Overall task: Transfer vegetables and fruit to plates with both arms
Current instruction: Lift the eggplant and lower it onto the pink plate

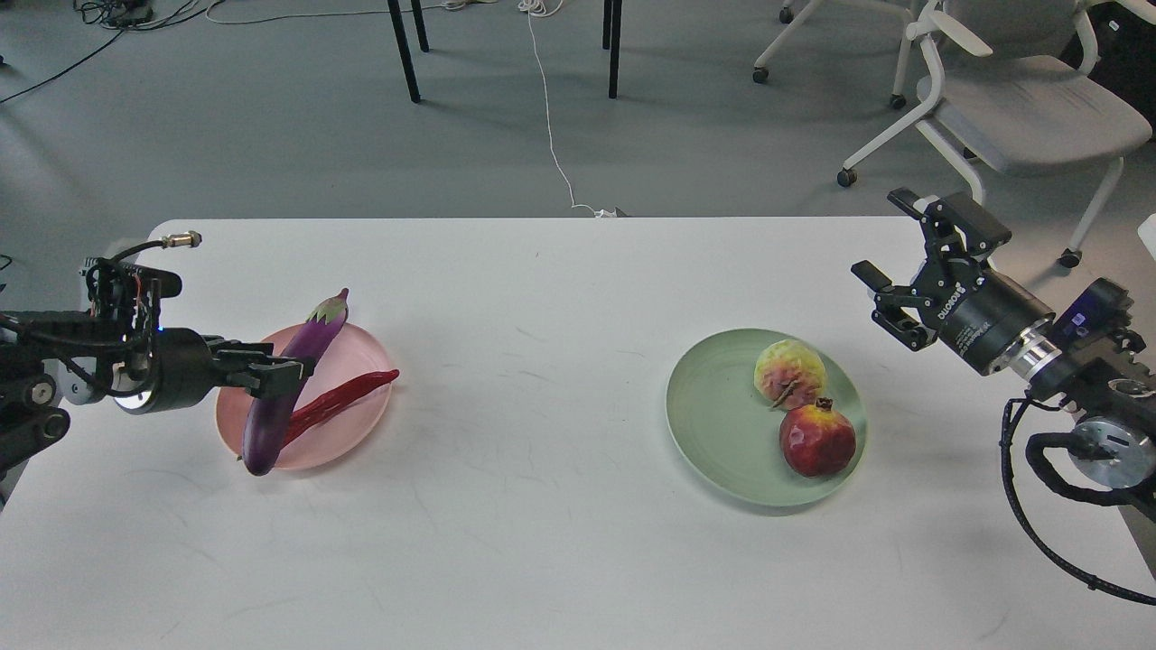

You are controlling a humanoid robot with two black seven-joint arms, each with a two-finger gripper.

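Nearest me, the pomegranate (817,440) sits on the green plate (713,415), below and to the left of my right end effector (890,271). The bumpy fruit (789,374) touches it just behind, closer to that end effector but still well apart from it. The right end effector hangs off the surface's (542,361) right edge with its fingers spread wide and nothing between them. I judge the fruit side done, so the main risk here is a careless sweep left that clips the bumpy fruit and rolls both off the shallow plate.

My left end effector (287,368) is the live concern. Its fingers reach to the eggplant's (293,384) middle; they look closed around it, though the dark tips against the purple skin keep me from being sure how firm the grip is. The eggplant lies tilted across the pink plate (357,348), its blunt end hanging past the near rim, below the fingertips, and its cap sticking past the far rim. The chili (339,403) lies just right of the fingers, touching or passing under the eggplant.

If I release here, the overhanging end could tip the eggplant off onto the surface. Its glossy skin could also slip, and dragging it might flick the chili out.
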